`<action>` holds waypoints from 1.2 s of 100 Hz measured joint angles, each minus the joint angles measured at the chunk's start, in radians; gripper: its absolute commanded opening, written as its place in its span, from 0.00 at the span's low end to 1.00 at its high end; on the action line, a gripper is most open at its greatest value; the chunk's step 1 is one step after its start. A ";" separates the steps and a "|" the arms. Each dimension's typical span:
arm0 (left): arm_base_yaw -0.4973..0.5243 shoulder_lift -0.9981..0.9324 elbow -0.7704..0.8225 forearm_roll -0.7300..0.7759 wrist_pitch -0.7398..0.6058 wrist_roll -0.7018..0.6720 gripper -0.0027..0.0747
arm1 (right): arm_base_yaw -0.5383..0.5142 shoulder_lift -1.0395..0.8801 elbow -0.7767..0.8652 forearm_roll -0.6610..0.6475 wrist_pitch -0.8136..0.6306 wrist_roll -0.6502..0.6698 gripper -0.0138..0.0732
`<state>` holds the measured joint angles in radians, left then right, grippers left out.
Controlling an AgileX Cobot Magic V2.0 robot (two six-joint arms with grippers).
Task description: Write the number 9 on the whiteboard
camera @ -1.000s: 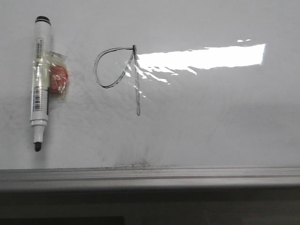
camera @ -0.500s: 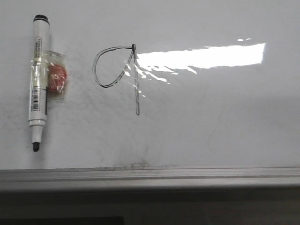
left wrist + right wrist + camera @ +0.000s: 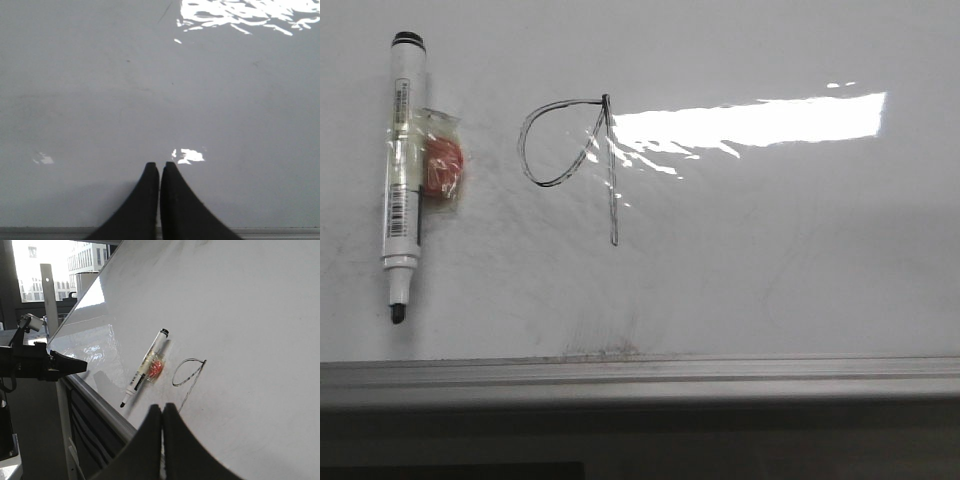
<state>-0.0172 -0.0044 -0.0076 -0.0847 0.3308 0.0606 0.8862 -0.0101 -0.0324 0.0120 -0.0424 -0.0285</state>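
Note:
The number 9 (image 3: 582, 150) is drawn in thin black line on the whiteboard (image 3: 770, 260), a teardrop loop with a straight stem; it also shows in the right wrist view (image 3: 189, 374). An uncapped white marker (image 3: 402, 175) with a red blob taped to it hangs on the board left of the 9, tip down, and shows in the right wrist view (image 3: 145, 368). My left gripper (image 3: 160, 166) is shut and empty over bare board. My right gripper (image 3: 162, 407) is shut and empty, off the board, below the 9. Neither gripper shows in the front view.
The board's grey metal edge rail (image 3: 640, 372) runs along its lower edge. A bright glare patch (image 3: 750, 120) lies right of the 9. The left arm's dark gripper (image 3: 55, 365) shows in the right wrist view, beside the board's edge.
The marker has stayed in place on the board since a second ago. The 9 is unchanged.

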 measured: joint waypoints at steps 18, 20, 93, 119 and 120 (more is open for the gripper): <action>0.000 0.000 0.000 0.000 0.000 0.000 0.01 | -0.079 0.000 0.045 0.000 -0.101 0.000 0.09; 0.000 0.000 0.000 0.000 0.000 0.000 0.01 | -0.100 0.000 0.045 0.000 -0.116 0.000 0.09; 0.000 0.000 0.000 -0.001 0.000 0.000 0.01 | -0.989 0.000 0.045 -0.012 0.352 0.036 0.09; 0.000 0.000 0.000 -0.001 0.000 0.000 0.01 | -0.994 0.000 0.045 -0.012 0.363 0.028 0.09; 0.000 0.000 0.000 -0.001 0.000 0.000 0.01 | -0.994 0.000 0.045 -0.012 0.363 0.028 0.09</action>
<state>-0.0172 -0.0044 -0.0076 -0.0853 0.3308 0.0606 -0.1075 -0.0099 0.0125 0.0000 0.3210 0.0000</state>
